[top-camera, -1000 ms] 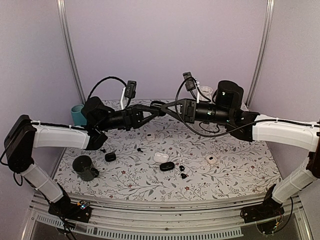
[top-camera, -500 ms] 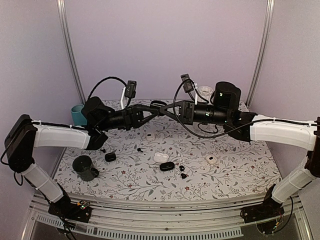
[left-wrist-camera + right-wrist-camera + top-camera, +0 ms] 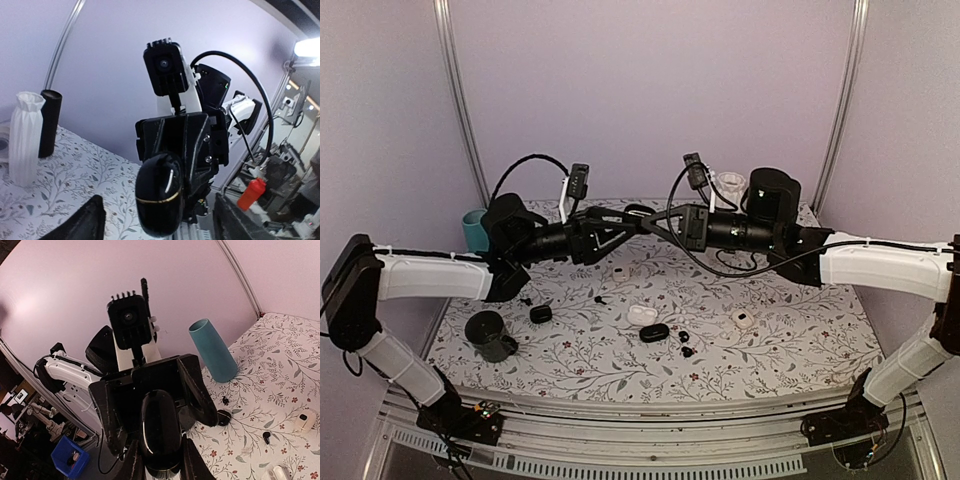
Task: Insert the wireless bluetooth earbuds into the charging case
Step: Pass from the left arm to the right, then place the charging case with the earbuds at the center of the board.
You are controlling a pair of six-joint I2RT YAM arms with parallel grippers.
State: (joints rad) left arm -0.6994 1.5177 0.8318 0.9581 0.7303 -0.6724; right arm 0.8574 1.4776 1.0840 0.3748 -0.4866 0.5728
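Both arms are raised above the table and meet in mid-air. My right gripper (image 3: 161, 462) is shut on a black pebble-shaped charging case (image 3: 160, 432) with a thin gold seam, closed, and holds it by its end. In the left wrist view the same case (image 3: 159, 195) hangs in front of my left gripper (image 3: 160, 227). That gripper's jaws stand wide open on either side of the case and do not touch it. Tiny black earbuds (image 3: 599, 298) (image 3: 685, 343) lie loose on the flowered table. From above, the grippers (image 3: 628, 224) (image 3: 652, 217) face each other.
On the table lie an open black case (image 3: 655, 332), a small round black case (image 3: 541, 314) and white cases (image 3: 642, 313) (image 3: 743, 319). A teal cup (image 3: 474, 230) stands far left, a black cup (image 3: 490, 335) near left, a white vase (image 3: 22, 137) at the back.
My left gripper has opened and let go of the black case. The right gripper tightened on the case and still holds it. Both arms barely shifted.
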